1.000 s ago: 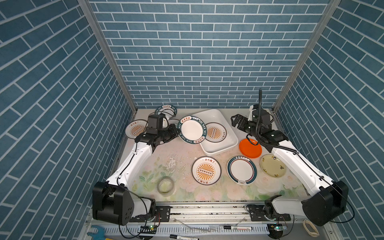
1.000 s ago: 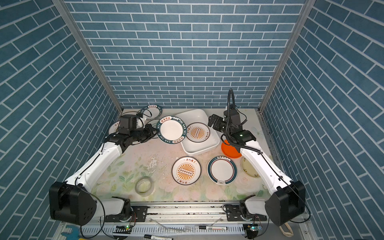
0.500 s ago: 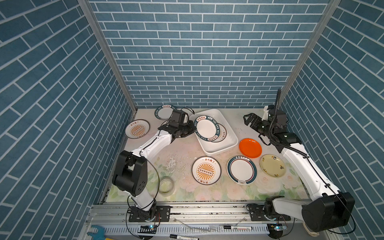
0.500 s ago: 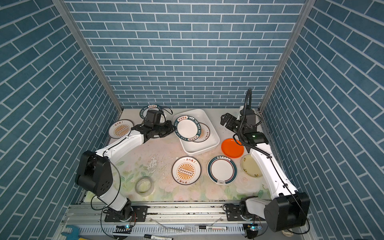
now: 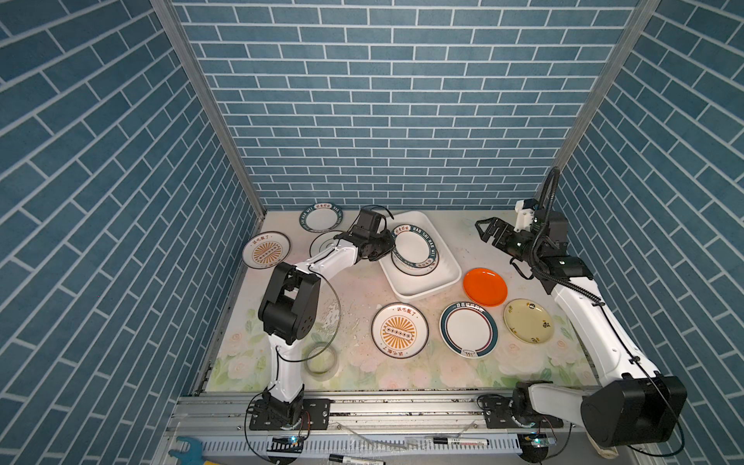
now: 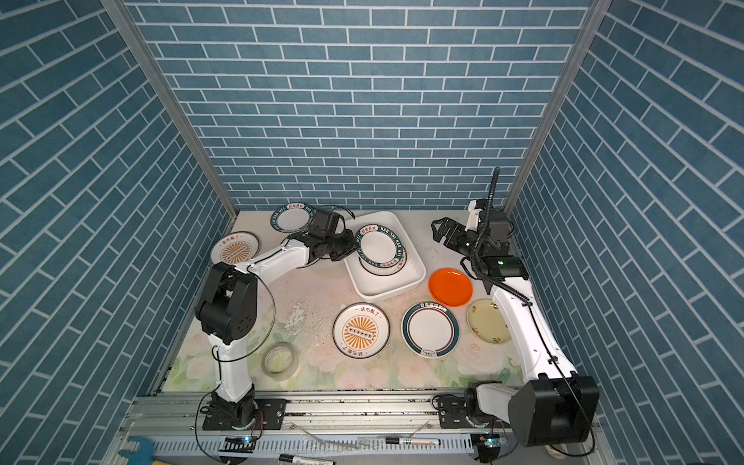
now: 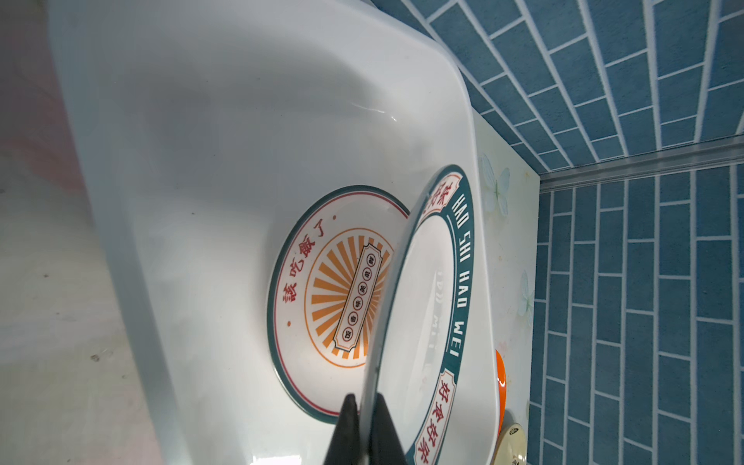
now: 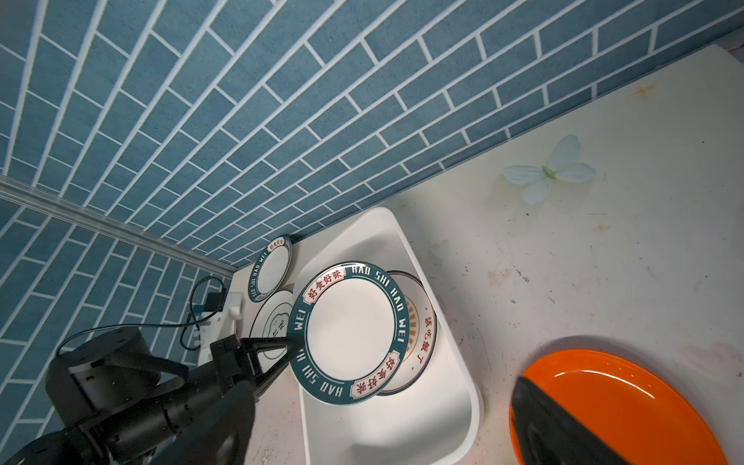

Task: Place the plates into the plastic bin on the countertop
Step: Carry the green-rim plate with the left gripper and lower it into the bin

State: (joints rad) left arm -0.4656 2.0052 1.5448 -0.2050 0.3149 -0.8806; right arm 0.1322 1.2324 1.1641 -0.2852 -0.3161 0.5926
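Between the tips of your left claw (image 7: pixel 364 402), a green-rimmed plate (image 7: pixel 426 290) is sitting clamped by its rim, tilting above the bin (image 7: pixel 201 141). That wrist view is giving you what both top views are mostly hiding: a sunburst plate (image 7: pixel 330 290) is lying flat on the bin floor, just ahead of the claw and beneath the clamped one. From above, only a thin edge of it is peeking out. Whether the two are touching, you cannot tell from any view.

Both top views are showing your right claw (image 5: pixel 482 231) with its jaws standing wide apart, gripping nothing, hovering over bare counter (image 5: pixel 455 241). An orange plate (image 5: pixel 485 286) is lying near that claw, off to its side, well apart from the left claw. Your right wrist view is catching two dark fingers (image 8: pixel 555 430), with the orange plate just beside one of them. That same view is facing the green-rimmed plate squarely and showing the left claw side-on, with a further plate (image 8: pixel 269 267) lying behind that claw, which the left wrist view is missing.
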